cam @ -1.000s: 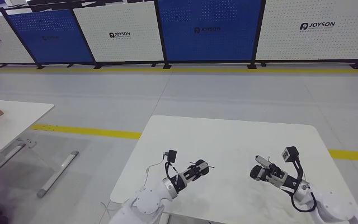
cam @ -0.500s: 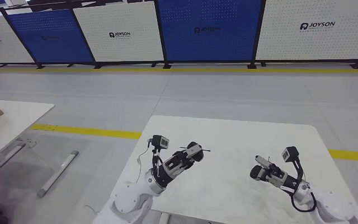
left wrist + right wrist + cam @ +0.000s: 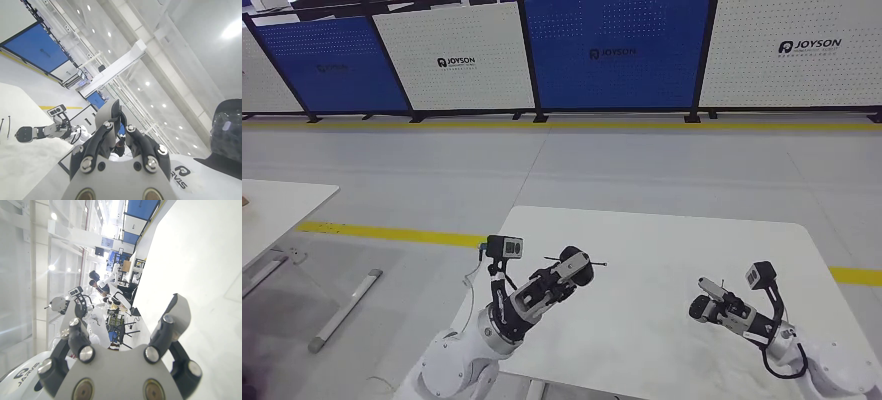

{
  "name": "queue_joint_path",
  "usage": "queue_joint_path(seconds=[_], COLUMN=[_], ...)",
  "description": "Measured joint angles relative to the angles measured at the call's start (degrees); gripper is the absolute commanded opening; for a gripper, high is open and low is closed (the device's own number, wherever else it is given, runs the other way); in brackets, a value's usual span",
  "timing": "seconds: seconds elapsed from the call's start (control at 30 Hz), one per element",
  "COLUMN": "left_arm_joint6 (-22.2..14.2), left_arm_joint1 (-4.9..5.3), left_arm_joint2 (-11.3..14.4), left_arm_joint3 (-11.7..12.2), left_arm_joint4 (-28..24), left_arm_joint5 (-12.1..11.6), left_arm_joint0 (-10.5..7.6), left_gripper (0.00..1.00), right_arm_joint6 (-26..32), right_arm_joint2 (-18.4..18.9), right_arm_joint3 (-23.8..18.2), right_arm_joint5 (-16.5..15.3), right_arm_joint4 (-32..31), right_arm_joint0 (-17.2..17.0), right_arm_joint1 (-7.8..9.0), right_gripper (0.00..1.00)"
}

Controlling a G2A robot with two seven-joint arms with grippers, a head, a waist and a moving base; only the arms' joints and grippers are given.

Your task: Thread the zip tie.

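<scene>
Fingers [image 3: 105, 118] on my left gripper [image 3: 115, 111] are pinched together on a thin black plastic zip tie [image 3: 596, 264]. I hold it raised over the left part of the flat white table [image 3: 662, 235], its ends poking out either side. My right gripper [image 3: 700, 298] sits low over the table's right side, spread wide, nothing in it. Two more black zip ties [image 3: 8, 126] lie flat on the table near it, I think; they show very small.
</scene>
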Motion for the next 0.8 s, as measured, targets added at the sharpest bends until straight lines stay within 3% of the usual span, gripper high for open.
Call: queue_joint_path(seconds=[0.27, 0.43, 0.53, 0.8], left_arm_joint6=[0.12, 0.76, 0.25, -2.95], left_arm_joint1=[-0.02, -0.29, -0.26, 0.23], left_arm_joint2=[0.16, 2.23, 2.01, 2.10], left_arm_joint3=[-0.10, -0.24, 0.19, 0.81], left_arm_joint4=[-0.15, -4.76, -5.76, 3.03], left_arm_joint5=[0.12, 0.13, 0.36, 2.84], left_arm_joint0=[-0.14, -1.76, -2.29, -2.00], left_gripper=[0.00, 0.00, 0.00, 0.00], right_arm_joint6=[0.00, 0.00, 0.00, 0.00], right_arm_joint2=[0.00, 0.00, 0.00, 0.00], right_arm_joint3=[0.00, 0.00, 0.00, 0.00], right_arm_joint5=[0.00, 0.00, 0.00, 0.00], right_arm_joint4=[0.00, 0.00, 0.00, 0.00], right_arm_joint0=[0.00, 0.00, 0.00, 0.00], right_arm_joint1=[0.00, 0.00, 0.00, 0.00], right_gripper=[1.00, 1.00, 1.00, 1.00])
